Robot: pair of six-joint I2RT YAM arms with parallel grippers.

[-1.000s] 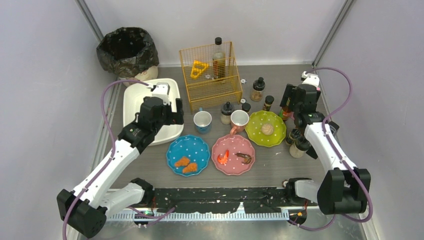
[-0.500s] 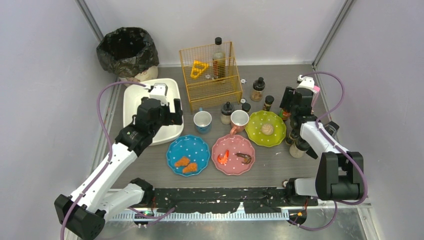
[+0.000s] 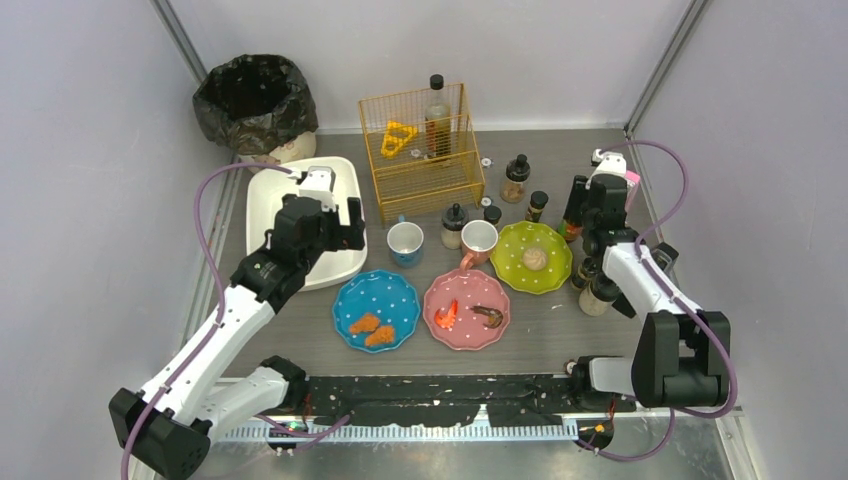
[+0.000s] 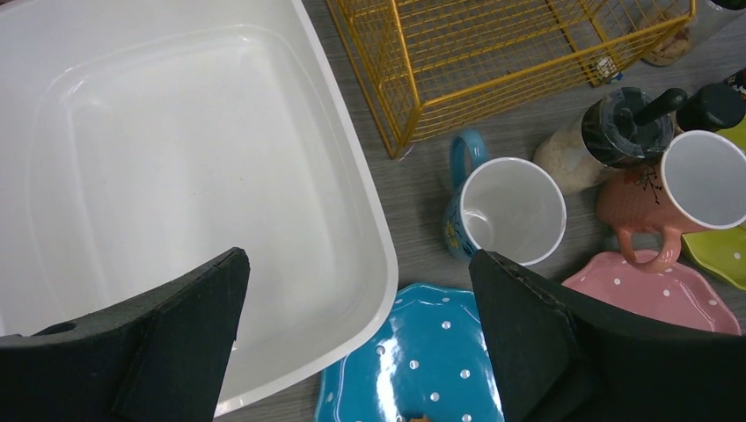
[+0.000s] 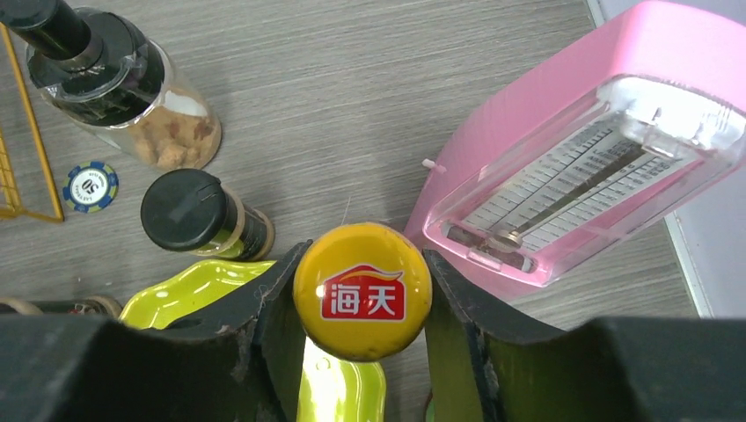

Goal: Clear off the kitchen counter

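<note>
Between lilac walls (image 3: pixel 80 200) the grey table (image 3: pixel 540 340) lay, grain left-right; at its right the right claw (image 5: pixel 361 264) gripped a yellow-capped bottle (image 5: pixel 362 299) (cap label showed only from the wrist); the left claw (image 4: pixel 359 259) gaped over the white tub (image 4: pixel 132 132) edge.

2 white/black arms w/ purple cables

L arm (image 3: pixel 215 345) & R arm (image 3: pixel 645 285), bolted at either end of the black base strip (image 3: pixel 430 390): white link shells, chunky black joint housings, the bulkiest ones nearest the strip. One purple cable (image 3: pixel 198 215) per arm, arcing wide of the links at the end farthest from the strip. L gripper (image 4: pixel 361 325): black body w/ white block on top; fingers (image 4: pixel 176 343) matt black, wedge-shaped, rough-cut edges. R gripper (image 5: pixel 362 299): same black fingers (image 5: pixel 264 352), inner faces scuffed & frayed.
</note>
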